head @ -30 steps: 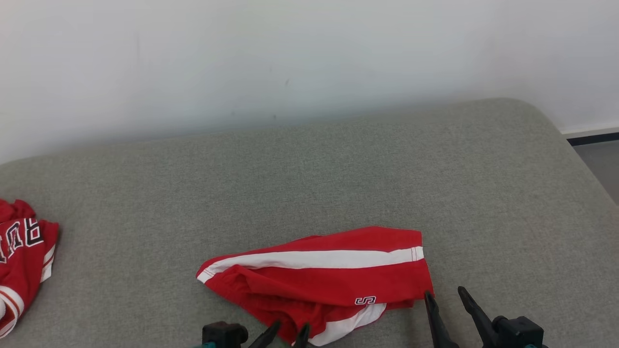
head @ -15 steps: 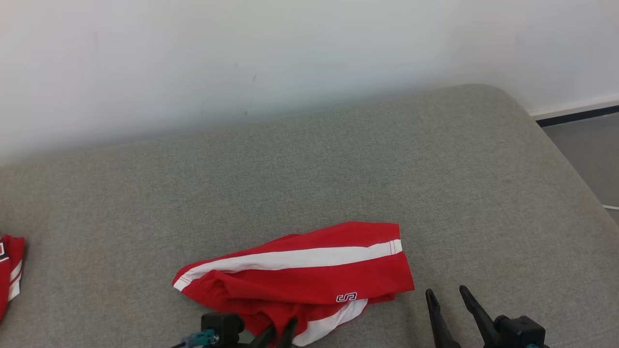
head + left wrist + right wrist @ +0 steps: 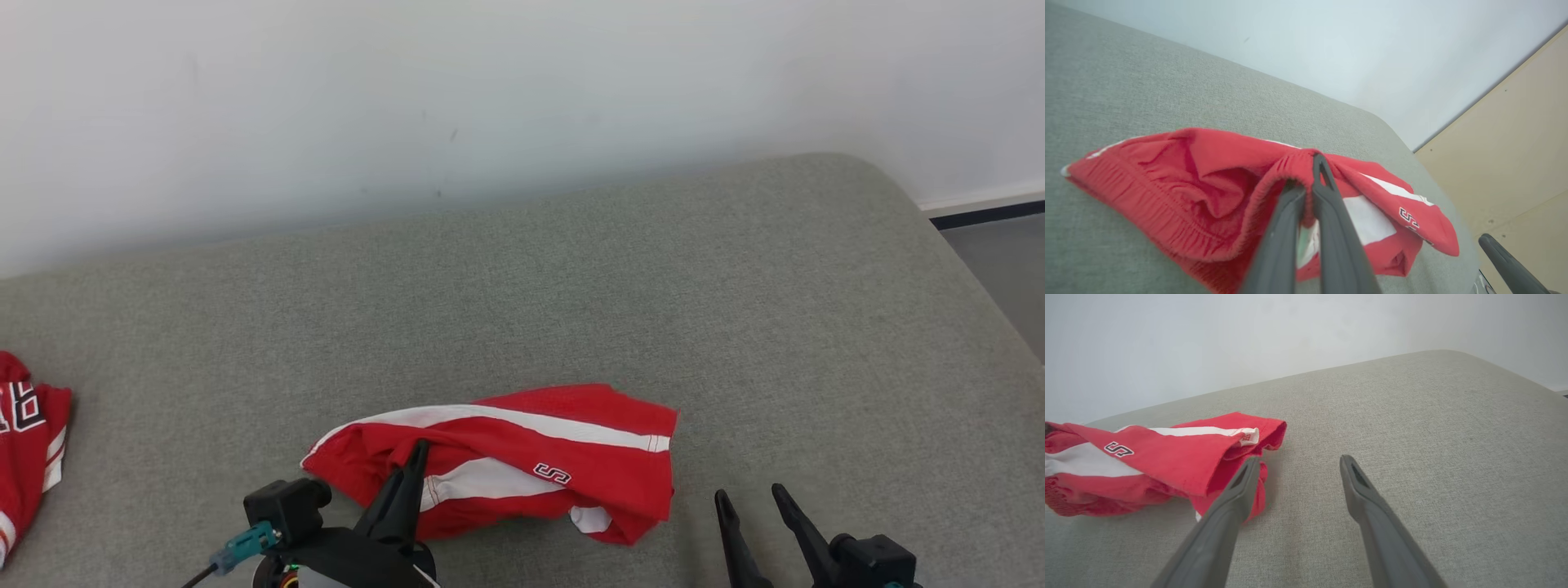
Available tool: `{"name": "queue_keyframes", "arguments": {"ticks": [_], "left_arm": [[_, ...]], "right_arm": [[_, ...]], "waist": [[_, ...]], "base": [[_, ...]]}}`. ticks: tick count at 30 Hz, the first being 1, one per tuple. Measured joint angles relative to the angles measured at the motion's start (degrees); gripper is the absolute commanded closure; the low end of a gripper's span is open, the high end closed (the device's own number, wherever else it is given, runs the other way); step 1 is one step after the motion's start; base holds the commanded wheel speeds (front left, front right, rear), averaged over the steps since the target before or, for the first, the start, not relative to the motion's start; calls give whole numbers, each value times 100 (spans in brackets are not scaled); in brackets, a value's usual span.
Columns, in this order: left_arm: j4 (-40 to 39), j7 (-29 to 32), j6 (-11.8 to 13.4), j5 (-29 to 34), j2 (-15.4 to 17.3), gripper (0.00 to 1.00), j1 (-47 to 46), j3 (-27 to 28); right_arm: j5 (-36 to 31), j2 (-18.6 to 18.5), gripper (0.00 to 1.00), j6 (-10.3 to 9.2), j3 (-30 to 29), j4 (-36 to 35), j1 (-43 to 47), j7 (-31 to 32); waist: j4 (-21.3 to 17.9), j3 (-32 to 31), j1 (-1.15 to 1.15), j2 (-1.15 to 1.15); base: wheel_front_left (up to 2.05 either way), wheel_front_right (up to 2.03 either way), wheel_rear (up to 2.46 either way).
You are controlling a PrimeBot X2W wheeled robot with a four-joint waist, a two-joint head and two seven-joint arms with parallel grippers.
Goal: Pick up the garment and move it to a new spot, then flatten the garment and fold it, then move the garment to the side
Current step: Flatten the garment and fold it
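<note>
Left gripper pinched closed on the elastic waistband of the red shorts, with the fabric bunched up at the tips. The rest of the shorts lies crumpled on the grey cushion, near its front edge. Right gripper spread wide, holding nothing, just beside the shorts' hem. Red jersey at far left.

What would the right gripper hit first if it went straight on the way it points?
Likely the bare cushion: the open right gripper points just past the edge of the shorts, though depth is unclear.
</note>
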Motion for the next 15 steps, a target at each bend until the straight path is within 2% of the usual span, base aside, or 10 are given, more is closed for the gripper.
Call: {"name": "queue_keyframes", "arguments": {"ticks": [6,15], "left_arm": [[-132,134,145,2,88,100,159,-80],[-87,154,182,-5,63,100,362,-157]], "right_arm": [[46,-36,0,0,238,1,-59,153],[238,-94,0,0,656,9,-130,454]], "waist": [[71,-44,0,0],[146,-76,0,0]], "base": [[0,0,0],[0,0,0]]}}
